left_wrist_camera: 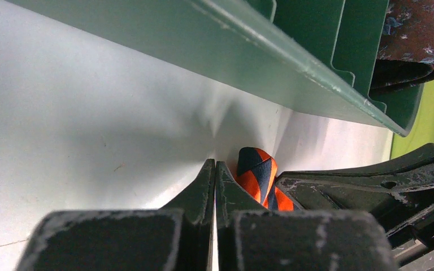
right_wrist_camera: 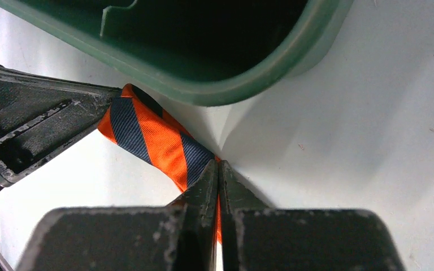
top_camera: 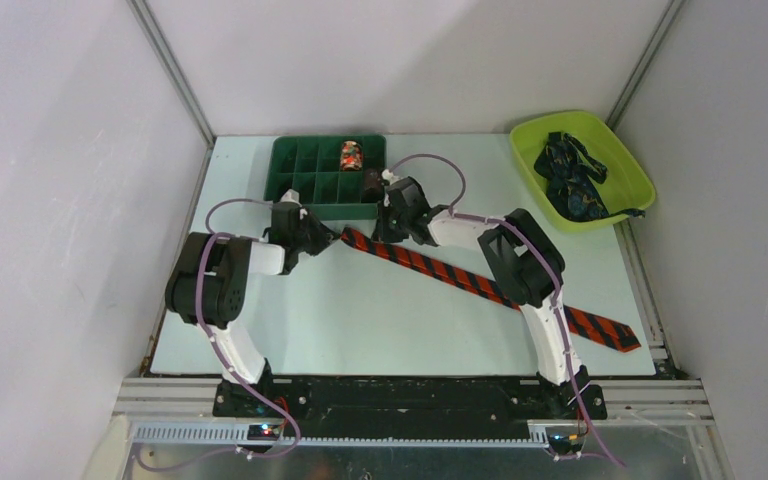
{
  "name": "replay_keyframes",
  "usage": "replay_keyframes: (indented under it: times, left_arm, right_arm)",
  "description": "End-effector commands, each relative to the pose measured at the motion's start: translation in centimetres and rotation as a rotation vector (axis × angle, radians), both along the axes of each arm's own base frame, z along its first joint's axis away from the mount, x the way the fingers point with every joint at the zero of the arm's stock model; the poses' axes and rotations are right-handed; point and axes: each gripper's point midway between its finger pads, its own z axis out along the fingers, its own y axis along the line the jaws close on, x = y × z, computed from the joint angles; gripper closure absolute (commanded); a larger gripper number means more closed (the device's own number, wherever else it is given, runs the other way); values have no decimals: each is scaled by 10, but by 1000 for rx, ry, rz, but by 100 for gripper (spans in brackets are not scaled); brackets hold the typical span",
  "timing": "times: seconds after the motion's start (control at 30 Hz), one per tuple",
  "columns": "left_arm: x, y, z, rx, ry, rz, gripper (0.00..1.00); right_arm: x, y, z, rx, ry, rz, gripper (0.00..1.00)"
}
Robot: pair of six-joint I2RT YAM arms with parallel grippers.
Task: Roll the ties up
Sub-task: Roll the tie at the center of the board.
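Note:
A red-orange tie with dark diagonal stripes [top_camera: 460,275] lies flat in a diagonal across the table, its wide pointed end at the near right. Its narrow end lies just in front of the green tray. My right gripper [top_camera: 392,232] is shut on the tie near that narrow end; in the right wrist view [right_wrist_camera: 218,164] orange fabric [right_wrist_camera: 147,132] shows between the jaws. My left gripper [top_camera: 322,240] is shut at the tie's tip. In the left wrist view [left_wrist_camera: 215,164] nothing is between the jaws, and the folded tie end [left_wrist_camera: 257,172] lies beside the right finger.
A green compartment tray [top_camera: 290,160] stands at the back, close behind both grippers. It holds a patterned rolled tie [top_camera: 351,155] and a dark rolled one [top_camera: 372,183], which also shows in the left wrist view [left_wrist_camera: 415,34]. A lime basket [top_camera: 630,175] at the back right holds dark navy ties [top_camera: 570,175].

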Motion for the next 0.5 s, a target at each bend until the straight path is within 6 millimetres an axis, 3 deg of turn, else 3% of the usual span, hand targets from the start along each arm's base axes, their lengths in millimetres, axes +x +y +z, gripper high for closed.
replay_keyframes:
  times: [0.0,0.2,0.47]
  left_arm:
    - [16,-3,16,-8,-69,-27,100]
    - [17,-4,19,-10,-78,-32,100]
    - [17,-6,20,-14,-80,-37,100]
  right_arm:
    - [8,4,5,-24,-34,1,100]
    - [5,0,19,-11,-59,4,100]
    - [0,-1,63,54,-128,10,100]
